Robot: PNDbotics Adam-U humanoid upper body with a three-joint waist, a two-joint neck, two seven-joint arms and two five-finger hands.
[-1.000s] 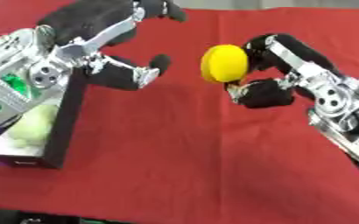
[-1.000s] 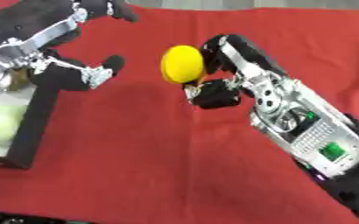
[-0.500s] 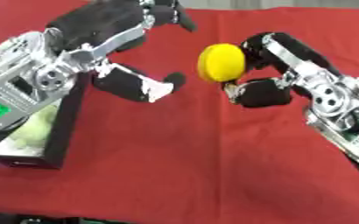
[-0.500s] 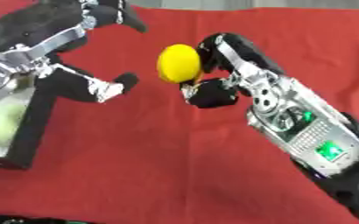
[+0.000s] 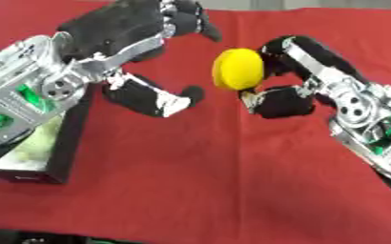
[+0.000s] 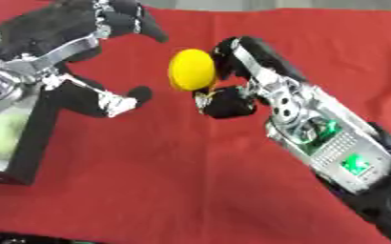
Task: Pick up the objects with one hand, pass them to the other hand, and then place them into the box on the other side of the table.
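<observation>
A round yellow object (image 5: 237, 69) hangs above the red table, pinched between the fingers and thumb of my right hand (image 5: 292, 76). My left hand (image 5: 140, 33) is spread open just to its left, fingers over the top and thumb (image 5: 161, 97) below, with a small gap to the yellow object. A black box (image 5: 32, 147) lies at the left edge under my left arm, with pale green things inside it.
The red cloth (image 5: 207, 181) covers the table down to its front edge. My right forearm (image 6: 332, 147) runs off toward the lower right.
My left hand has moved slightly right and stayed wide open, nearing the yellow object. The right hand has kept the object almost still.
</observation>
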